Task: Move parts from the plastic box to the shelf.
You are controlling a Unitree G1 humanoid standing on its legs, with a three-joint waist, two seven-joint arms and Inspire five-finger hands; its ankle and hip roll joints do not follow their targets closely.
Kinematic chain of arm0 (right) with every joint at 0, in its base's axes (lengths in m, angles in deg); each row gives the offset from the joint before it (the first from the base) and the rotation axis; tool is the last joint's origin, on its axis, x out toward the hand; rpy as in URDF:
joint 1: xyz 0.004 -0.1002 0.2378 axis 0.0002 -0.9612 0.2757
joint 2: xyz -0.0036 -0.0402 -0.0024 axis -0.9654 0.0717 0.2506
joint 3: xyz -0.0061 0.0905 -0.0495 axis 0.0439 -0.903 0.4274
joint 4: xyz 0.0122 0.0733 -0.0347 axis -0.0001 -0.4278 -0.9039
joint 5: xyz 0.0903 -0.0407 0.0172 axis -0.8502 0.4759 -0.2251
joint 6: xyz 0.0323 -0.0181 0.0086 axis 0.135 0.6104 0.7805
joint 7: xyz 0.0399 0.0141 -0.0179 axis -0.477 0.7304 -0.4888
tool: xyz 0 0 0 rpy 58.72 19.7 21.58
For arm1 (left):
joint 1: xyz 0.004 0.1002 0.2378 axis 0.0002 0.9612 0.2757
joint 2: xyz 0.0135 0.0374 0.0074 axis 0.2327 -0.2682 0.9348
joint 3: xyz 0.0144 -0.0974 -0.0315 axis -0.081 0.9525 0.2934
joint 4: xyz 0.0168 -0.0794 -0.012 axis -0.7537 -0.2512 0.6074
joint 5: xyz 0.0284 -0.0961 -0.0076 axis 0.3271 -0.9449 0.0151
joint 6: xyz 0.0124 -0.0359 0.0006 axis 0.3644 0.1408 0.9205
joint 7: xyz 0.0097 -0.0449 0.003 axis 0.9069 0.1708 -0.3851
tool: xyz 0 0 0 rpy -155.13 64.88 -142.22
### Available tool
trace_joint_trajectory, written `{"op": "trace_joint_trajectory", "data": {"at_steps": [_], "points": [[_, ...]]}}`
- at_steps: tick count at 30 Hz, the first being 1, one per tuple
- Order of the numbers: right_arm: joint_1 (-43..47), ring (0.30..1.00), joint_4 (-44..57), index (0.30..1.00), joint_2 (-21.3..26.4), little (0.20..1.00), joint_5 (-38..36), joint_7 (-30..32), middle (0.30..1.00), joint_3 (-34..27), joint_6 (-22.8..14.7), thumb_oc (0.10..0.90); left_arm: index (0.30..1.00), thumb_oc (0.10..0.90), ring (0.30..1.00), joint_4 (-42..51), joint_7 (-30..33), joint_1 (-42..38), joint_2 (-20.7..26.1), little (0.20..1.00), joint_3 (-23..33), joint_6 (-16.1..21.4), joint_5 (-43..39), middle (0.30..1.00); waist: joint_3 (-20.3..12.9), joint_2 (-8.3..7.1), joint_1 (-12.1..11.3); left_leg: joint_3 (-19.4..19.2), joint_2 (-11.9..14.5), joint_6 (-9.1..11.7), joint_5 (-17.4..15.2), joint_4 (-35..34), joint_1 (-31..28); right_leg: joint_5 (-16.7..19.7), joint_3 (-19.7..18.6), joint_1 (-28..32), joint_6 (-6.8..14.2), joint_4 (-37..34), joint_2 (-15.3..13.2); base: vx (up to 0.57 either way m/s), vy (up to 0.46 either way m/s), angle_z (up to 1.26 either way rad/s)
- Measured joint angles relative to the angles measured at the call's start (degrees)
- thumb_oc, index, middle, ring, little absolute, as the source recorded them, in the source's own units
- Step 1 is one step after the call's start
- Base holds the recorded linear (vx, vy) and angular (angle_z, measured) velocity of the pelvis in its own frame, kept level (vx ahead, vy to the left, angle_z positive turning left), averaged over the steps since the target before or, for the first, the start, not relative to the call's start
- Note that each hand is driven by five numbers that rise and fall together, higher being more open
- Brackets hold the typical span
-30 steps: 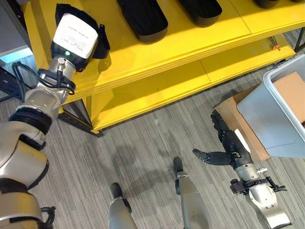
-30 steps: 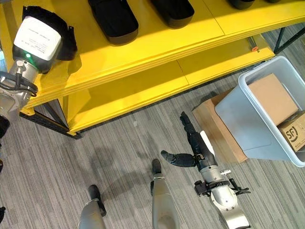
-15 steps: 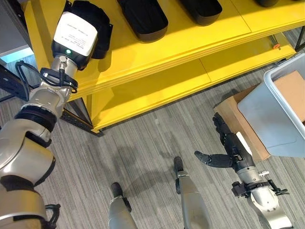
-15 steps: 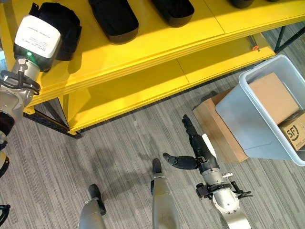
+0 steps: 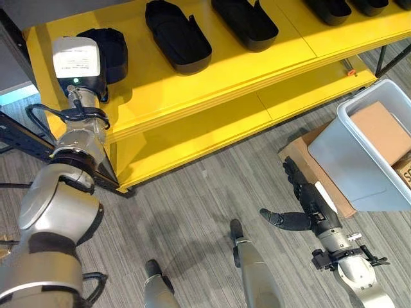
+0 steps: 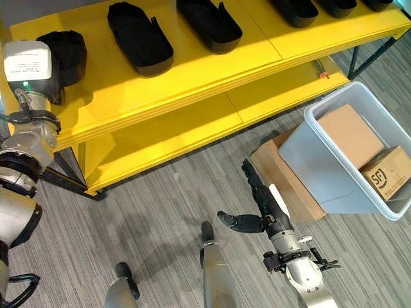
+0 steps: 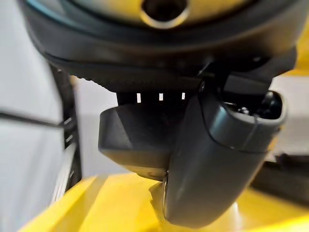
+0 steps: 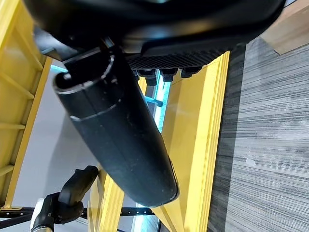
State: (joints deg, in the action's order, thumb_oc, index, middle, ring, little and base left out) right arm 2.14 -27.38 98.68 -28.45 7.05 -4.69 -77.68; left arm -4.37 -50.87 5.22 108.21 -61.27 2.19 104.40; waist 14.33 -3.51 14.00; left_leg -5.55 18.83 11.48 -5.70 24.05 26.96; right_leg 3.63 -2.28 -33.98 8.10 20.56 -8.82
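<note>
Since the earlier frames your left hand (image 5: pixel 96 54) has stayed at the black part (image 5: pixel 110 50) at the shelf (image 5: pixel 212 77), its fingers still closed on it. Right hand (image 5: pixel 308 205) hangs spread, beside the plastic box (image 5: pixel 359 167) for the next pick.

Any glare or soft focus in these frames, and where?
Left eye view: a bright patch of light lies across the yellow shelf, and the black parts on it read nearly featureless. Left wrist view: the left hand is soft, so close to the lens. Right wrist view: the right hand is sharper, with a mild sheen.
</note>
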Motion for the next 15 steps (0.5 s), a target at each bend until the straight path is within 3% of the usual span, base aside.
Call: {"op": "trace_joint_trajectory", "data": {"at_steps": [2,6,15], "points": [[-0.05,1.000,-0.01,1.000,0.02,1.000,0.00,-0.01,1.000,0.02,0.95,0.900,0.300,0.400,0.300,-0.64,-0.20,-0.38,-1.58,0.300,2.85,-0.60,-4.09,0.300,-0.04,0.07,0.14,-0.08,0.04,0.00,0.00,-0.02,-0.04,0.03,-0.03,-0.11,-0.03,0.05,0.03,0.00,0.000,0.00],[-0.55,1.000,0.00,1.000,0.13,1.000,-0.02,-0.18,1.000,0.02,1.18,0.900,0.300,0.400,0.300,-3.08,-3.12,-0.62,-1.98,0.300,3.10,-1.11,-8.03,0.300,-0.73,0.35,0.32,-0.33,0.06,0.01,0.00,0.04,0.26,0.07,-0.31,-0.65,-0.11,0.05,0.10,-0.01,-0.005,-0.03],[-0.54,1.000,0.06,1.000,0.18,1.000,-0.03,-0.49,1.000,0.02,1.72,0.900,0.300,0.400,0.300,-4.45,-4.36,-0.32,-2.15,0.300,2.62,-2.24,-8.26,0.300,-0.76,0.30,0.16,-0.02,0.10,0.00,0.00,0.44,0.88,0.21,-0.28,-0.94,-0.13,0.08,0.23,0.00,0.000,0.00]]}}
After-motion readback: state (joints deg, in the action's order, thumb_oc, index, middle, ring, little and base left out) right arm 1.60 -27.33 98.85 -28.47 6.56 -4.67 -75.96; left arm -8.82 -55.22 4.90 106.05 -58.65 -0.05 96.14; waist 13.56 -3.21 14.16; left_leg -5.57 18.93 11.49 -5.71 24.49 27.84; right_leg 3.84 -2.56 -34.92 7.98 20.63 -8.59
